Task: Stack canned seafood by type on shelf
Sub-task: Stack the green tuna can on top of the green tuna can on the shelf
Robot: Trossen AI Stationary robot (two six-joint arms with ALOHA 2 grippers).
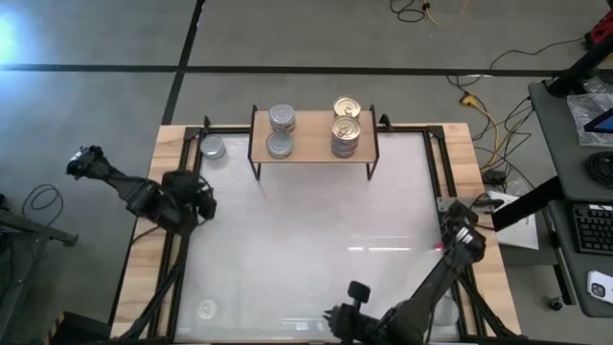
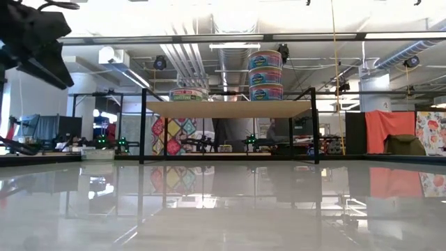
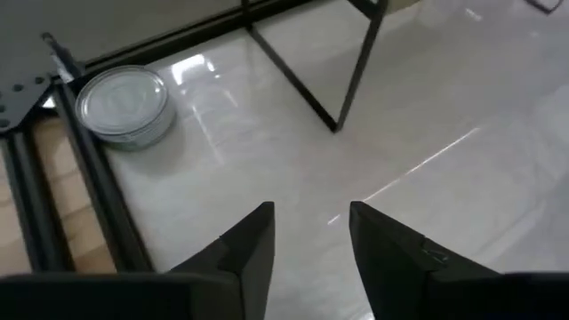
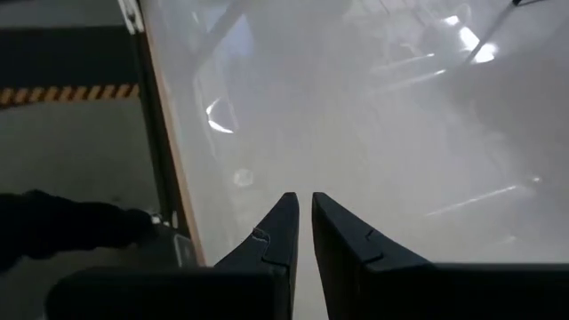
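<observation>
Left tool [image 3: 307, 253] part open, empty – last tin [image 1: 212, 147] upper left hugs table rail [image 3: 84, 164]; finger may snag.

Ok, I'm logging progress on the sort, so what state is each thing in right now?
Silver tins: two piles on the shelf's left side.
Gold tins: stacked on the shelf's right side.
Loose silver tin: upright on the table, left of the shelf.
Shelf: standing at the table's far edge.
Left end effector: open, empty.
Right end effector: shut, empty.
</observation>
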